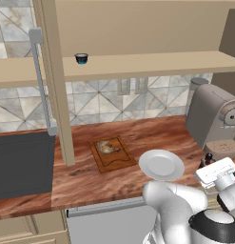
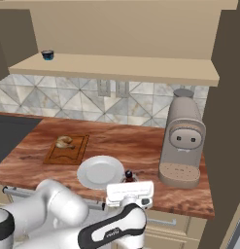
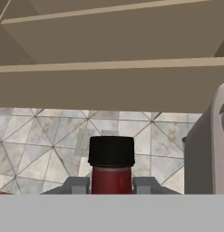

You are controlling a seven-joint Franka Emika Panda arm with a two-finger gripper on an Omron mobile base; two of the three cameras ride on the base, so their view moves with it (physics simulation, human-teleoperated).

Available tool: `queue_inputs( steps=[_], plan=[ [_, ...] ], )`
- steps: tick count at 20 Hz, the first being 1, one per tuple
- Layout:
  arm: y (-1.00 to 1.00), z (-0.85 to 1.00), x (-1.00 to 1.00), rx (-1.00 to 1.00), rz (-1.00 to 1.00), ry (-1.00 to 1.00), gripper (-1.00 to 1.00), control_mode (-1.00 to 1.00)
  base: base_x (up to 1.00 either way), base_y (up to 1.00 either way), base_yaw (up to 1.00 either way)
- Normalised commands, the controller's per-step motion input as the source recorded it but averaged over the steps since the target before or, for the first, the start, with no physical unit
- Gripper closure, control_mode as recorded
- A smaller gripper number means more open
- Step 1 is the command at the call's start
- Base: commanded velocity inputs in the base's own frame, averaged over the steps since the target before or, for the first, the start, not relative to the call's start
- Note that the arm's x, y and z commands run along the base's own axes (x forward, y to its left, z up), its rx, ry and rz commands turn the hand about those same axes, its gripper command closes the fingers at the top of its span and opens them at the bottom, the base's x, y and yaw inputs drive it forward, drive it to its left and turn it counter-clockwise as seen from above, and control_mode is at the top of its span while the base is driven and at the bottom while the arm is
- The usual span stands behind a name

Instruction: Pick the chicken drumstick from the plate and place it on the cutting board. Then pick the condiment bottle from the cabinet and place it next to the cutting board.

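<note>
From the left base view, the chicken drumstick point(image 1: 106, 147) is lying on the cutting board point(image 1: 112, 154), which is sitting on the reddish countertop point(image 1: 138, 133) just beside the cabinet point(image 1: 138, 64) post; the plate point(image 1: 161, 165) is resting bare to the right of the board, close to it; the gripper point(image 1: 210, 164) is hanging low at the counter's front, near the coffee machine point(image 1: 215, 119), with the dark cap of the condiment bottle point(image 1: 209, 157) peeking above the hand; a small blue-rimmed cup point(image 1: 81, 58) is standing on the shelf.

From the right base view, the drumstick point(image 2: 64, 141) is sitting at the board's point(image 2: 68, 150) far end; the plate point(image 2: 100, 171) is lying in front and to the right of it; the bottle point(image 2: 128, 175) is showing just right of the plate's rim, above the gripper point(image 2: 129, 187); whether it is touching the counter I cannot tell.

From the hand view, the two fingertips point(image 3: 78, 185) are pressing either side of the bottle's point(image 3: 111, 166) red body, so the claw is clamped on it; the black cap is rising against the tiled backsplash point(image 3: 41, 136), with the shelf underside above.
</note>
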Motion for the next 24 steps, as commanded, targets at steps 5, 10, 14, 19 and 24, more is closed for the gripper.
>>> queue_inputs(
  steps=[5,10,14,19,24],
  plan=[
    [0.00,-0.31,0.24,0.00,0.00,0.00,1.00,-1.00,0.00,0.00,0.00],
    [0.00,-0.21,0.26,0.01,0.00,0.00,1.00,-1.00,0.00,0.00,0.00],
    [0.00,-0.23,0.20,0.00,0.00,0.00,1.00,-1.00,0.00,0.00,0.00],
    [0.01,-0.27,0.00,0.00,0.00,0.00,1.00,-1.00,0.00,0.00,0.00],
    [0.01,-0.30,0.00,0.00,0.00,-0.01,1.00,-1.00,0.00,0.00,0.00]
  ],
)
